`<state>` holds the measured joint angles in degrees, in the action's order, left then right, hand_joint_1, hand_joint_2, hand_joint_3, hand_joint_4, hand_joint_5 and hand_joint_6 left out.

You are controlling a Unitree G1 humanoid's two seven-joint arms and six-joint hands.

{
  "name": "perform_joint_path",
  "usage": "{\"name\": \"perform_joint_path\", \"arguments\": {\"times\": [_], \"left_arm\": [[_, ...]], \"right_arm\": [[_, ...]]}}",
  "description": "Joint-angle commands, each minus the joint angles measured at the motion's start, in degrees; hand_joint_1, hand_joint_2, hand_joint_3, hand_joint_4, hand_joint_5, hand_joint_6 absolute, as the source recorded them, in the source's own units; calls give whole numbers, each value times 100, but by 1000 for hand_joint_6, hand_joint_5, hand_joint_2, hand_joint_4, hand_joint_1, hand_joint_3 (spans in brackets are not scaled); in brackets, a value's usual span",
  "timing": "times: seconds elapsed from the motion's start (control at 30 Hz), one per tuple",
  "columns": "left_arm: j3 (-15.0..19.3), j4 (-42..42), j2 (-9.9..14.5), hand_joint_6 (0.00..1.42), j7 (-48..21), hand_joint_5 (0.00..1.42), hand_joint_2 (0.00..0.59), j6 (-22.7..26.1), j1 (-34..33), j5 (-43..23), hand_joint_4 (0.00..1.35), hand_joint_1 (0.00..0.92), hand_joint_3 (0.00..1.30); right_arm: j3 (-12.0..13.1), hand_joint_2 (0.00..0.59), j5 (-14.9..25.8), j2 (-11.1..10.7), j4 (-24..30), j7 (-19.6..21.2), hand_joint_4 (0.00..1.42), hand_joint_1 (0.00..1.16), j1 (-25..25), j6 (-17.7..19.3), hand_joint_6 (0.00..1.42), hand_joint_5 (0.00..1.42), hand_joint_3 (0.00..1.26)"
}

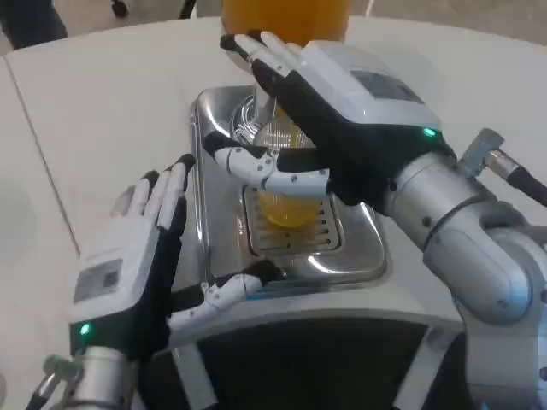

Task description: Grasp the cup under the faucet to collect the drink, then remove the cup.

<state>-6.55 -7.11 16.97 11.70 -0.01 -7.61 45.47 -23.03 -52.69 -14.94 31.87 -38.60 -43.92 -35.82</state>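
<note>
A clear plastic cup part full of orange drink stands on the slotted grate of the steel drip tray, below the orange drink dispenser. My right hand reaches in from the right and hovers open above the cup, thumb and fingers spread near the faucet, which the hand hides. My left hand hovers open left of the tray, fingers up, thumb pointing toward the tray's front edge, holding nothing.
The tray sits on a white round table. A seam between table sections runs down the left side. The dispenser's base stands on the back part of the tray. My dark torso edge shows at the bottom.
</note>
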Motion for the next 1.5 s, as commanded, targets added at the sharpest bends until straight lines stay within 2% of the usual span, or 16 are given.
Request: {"name": "perform_joint_path", "arguments": {"times": [0.03, 0.17, 0.27, 0.33, 0.43, 0.5, 0.57, 0.67, 0.77, 0.83, 0.93, 1.0, 1.13, 1.3, 1.37, 1.5], "left_arm": [[-151, 200, -80, 10, 36, 0, 41, 80, -134, -7, 0, 167, 0], [-219, 302, -136, 10, 91, 0, 43, 97, -237, -22, 0, 168, 0], [-261, 342, -199, 10, 136, 0, 47, 117, -286, 4, 0, 154, 0], [-276, 352, -223, 10, 154, 0, 46, 135, -301, 24, 0, 122, 0], [-323, 390, -247, 19, 137, 0, 50, 167, -346, 12, 0, 110, 0], [-342, 403, -246, 21, 132, 0, 49, 164, -360, -7, 0, 106, 0], [-366, 392, -244, 24, 128, 0, 47, 159, -357, -13, 0, 90, 0], [-393, 384, -233, 25, 138, 0, 50, 152, -354, -8, 0, 63, 0], [-417, 405, -220, 26, 125, 0, 48, 133, -359, -23, 0, 45, 0], [-429, 426, -214, 26, 117, 0, 48, 91, -370, -59, 0, 43, 0], [-448, 456, -215, 26, 130, 0, 49, 40, -390, -99, 0, 38, 0], [-465, 472, -225, 26, 128, 0, 49, 30, -402, -104, 0, 35, 0], [-516, 502, -300, 26, 122, 0, 51, 39, -419, -156, 0, 15, 0], [-602, 712, -399, 14, -30, 0, 37, 237, -635, -257, 0, 33, 0], [-595, 833, -440, 13, 14, 0, 36, 266, -733, -296, 0, 37, 0], [-520, 1103, -555, 11, 138, 0, 34, 290, -964, -434, 0, 59, 0]], "right_arm": [[-1, 405, 56, 111, -50, 11, 0, 373, 297, 47, 63, 14, 54], [265, 416, 243, 364, 31, 202, 0, 383, 486, -135, 63, 14, 54], [513, 421, 315, 629, 283, 775, 0, 411, 924, -49, 63, 14, 54], [651, 410, 412, 716, 398, 1044, 0, 461, 1111, 49, 48, 4, 54], [950, 400, 701, 966, 621, 1489, 0, 492, 1350, 130, 48, 3, 41], [1063, 397, 751, 1024, 797, 1714, 0, 494, 1478, 229, 48, 1, 39], [1083, 399, 639, 954, 987, 1818, 0, 501, 1581, 324, 48, 0, 28], [1126, 396, 257, 501, 1344, 1525, 0, 508, 1800, 411, 48, 0, 25], [1238, 386, -51, 152, 1702, 1251, 0, 544, 2330, 494, 48, 0, 24], [1282, 387, -386, -95, 1988, 1236, 0, 555, 2820, 782, 34, 0, 23], [1249, 389, -1110, -487, 2281, 1461, 0, 556, 3824, 1534, 33, 0, 19], [1242, 390, -1320, -483, 2304, 1510, 0, 549, 4237, 1822, 33, 0, 6], [1270, 387, -1489, -212, 2278, 1641, 0, 547, 4768, 2140, 33, 0, 1], [1196, 328, -1799, 129, 2384, 1250, 0, 633, 4732, 2333, 33, 0, 0], [1183, 324, -1904, 129, 2386, 1087, 0, 638, 4702, 2509, 33, 0, 0], [1422, 313, -1703, 40, 2388, 1025, 0, 657, 5043, 2798, 33, 0, 0]]}}
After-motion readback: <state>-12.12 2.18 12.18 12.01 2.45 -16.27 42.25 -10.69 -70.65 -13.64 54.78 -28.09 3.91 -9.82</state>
